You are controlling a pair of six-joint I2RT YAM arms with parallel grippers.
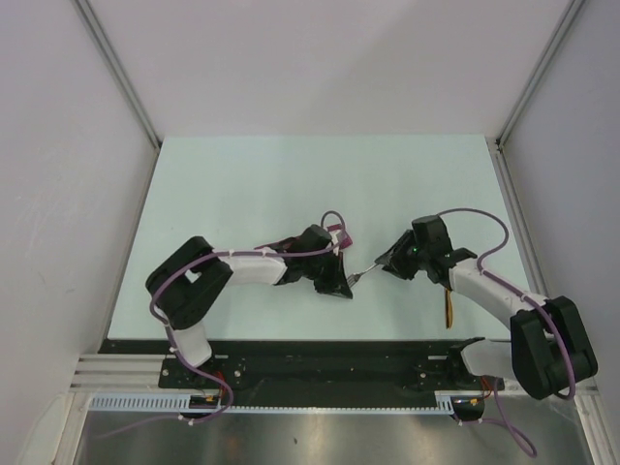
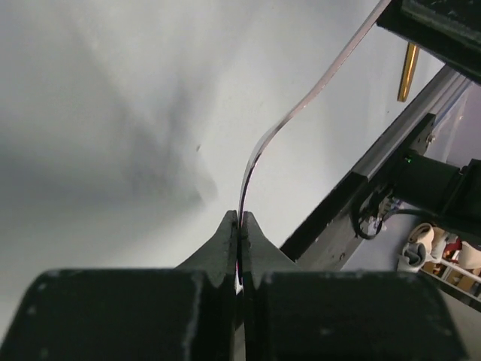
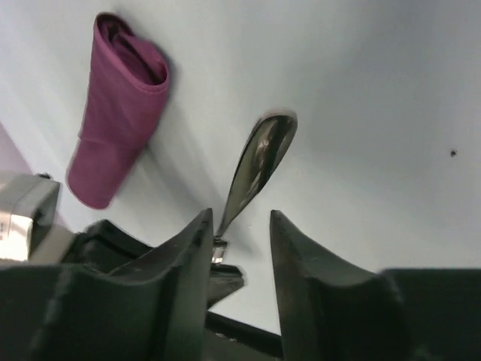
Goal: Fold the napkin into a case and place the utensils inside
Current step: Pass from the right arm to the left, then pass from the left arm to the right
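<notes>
Right wrist camera gives the clearest look at where things stand: the plum-magenta cloth case (image 3: 113, 120), a soft napkin folded into a narrow pocket with one end gaping, lies on the pale mint-white table top (image 1: 242, 184) just beside the two wrists, so the folding part looks done to me. Nothing is inside it yet. The slim silver metal fork (image 3: 259, 158) is held between the arms. The left gripper (image 2: 239, 218) has its black fingers pressed together on the fork's tined end, and the thin handle curves away from them edge-on. The right gripper (image 3: 239, 214) stands spread, with the fork's handle running through the gap. The golden-yellow slim cutlery piece (image 1: 448, 310) lies on the table by the right forearm, well apart from the case and with no finger on it. What is left, by my reckoning, is both insertions: the fork into the open mouth, then the golden one fetched and slid in beside it. From overhead the case is mostly hidden behind the left wrist, so I cannot say which way its mouth points relative to the fork. The table top is smooth and matte. Plain white wall panels (image 1: 291, 58) set in aluminium framing (image 1: 118, 73) box it in on three sides, and a black mounting rail (image 1: 320, 354) carries the arm bases at the near edge.
</notes>
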